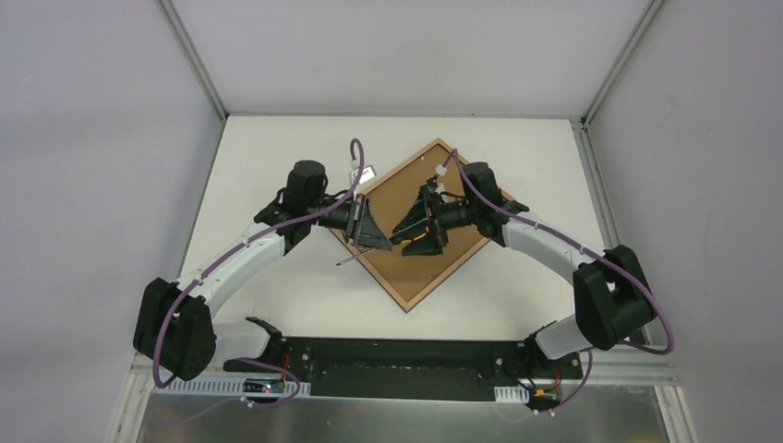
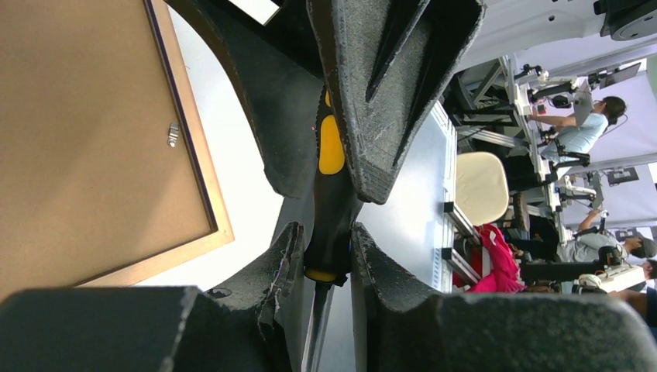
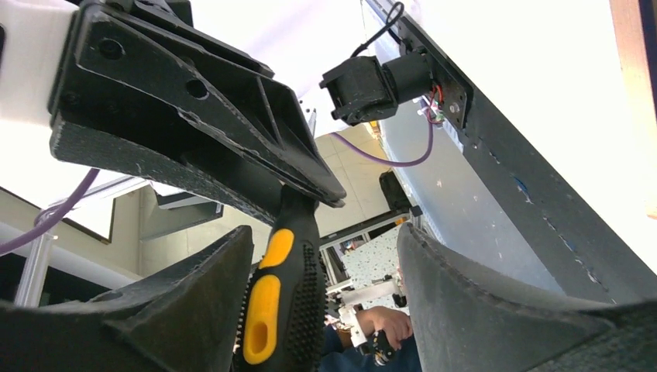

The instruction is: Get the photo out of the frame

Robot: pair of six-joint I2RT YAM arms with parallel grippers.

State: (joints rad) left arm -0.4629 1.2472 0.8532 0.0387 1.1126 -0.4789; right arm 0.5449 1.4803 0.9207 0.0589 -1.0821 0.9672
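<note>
The thin dark-blue rectangular picture frame with a light wood-coloured back rim lies flat and face down in the middle of the white table. It is turned like a diamond, its long axis running from the near left to the far right and one corner pointing at the arms. Its brown fibreboard backing faces up inside the rim. Above the frame's left half, the left gripper is clamped on the black-and-yellow handle of a screwdriver, whose metal shaft slants to the near left, its tip over the table just past the frame's edge. The right gripper sits around the same handle with its fingers spread apart, a gap showing on one side only.
</note>
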